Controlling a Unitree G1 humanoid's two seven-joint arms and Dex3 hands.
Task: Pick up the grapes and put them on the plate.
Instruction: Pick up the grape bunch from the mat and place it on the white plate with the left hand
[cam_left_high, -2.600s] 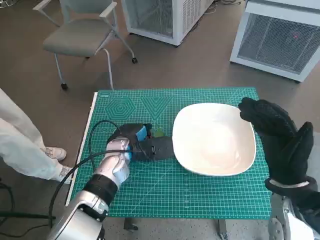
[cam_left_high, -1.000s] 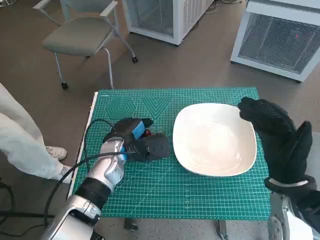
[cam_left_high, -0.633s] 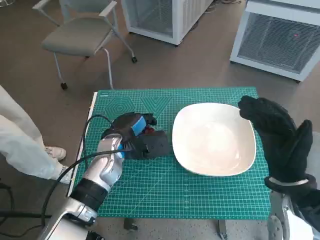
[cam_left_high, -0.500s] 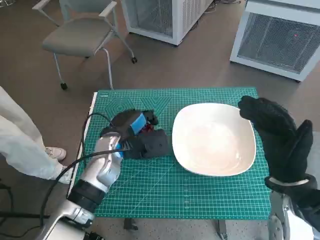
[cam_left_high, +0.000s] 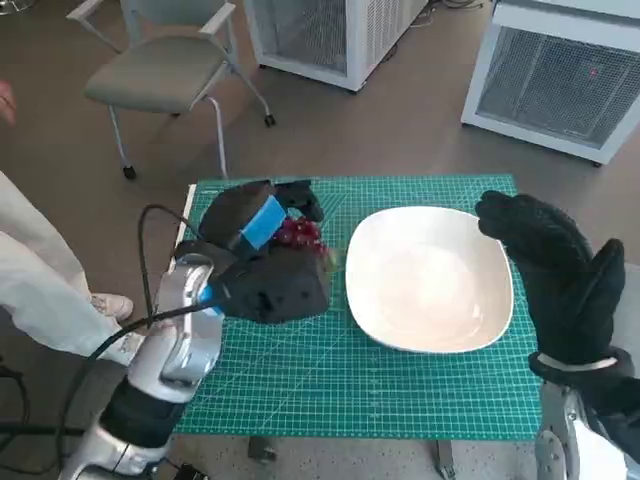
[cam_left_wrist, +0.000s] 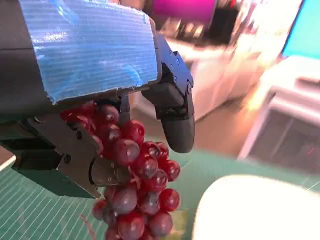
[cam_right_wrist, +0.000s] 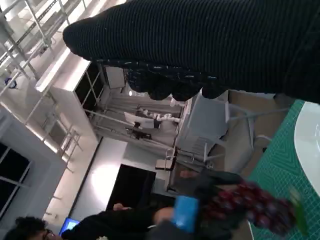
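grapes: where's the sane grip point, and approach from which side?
Top of the bunch, from above. The grapes hang as a loose cluster below the left hand, which already holds them at the upper end in the left wrist view, so the lower grapes dangle free. Squeezing the lower part would likely crush or shed fruit. The plate is beside the hand; the right hand holds nothing.

Green cutting mat (cam_left_high: 400, 390), gridded, covering the small table. Grey chair (cam_left_high: 165, 70) on castors, on the brown floor beyond the table. Two white grilled cabinets: one (cam_left_high: 330, 35) at far centre, one (cam_left_high: 565, 80) at far right. Person's pale trouser leg (cam_left_high: 35, 290) and shoe (cam_left_high: 110, 305), left of table.
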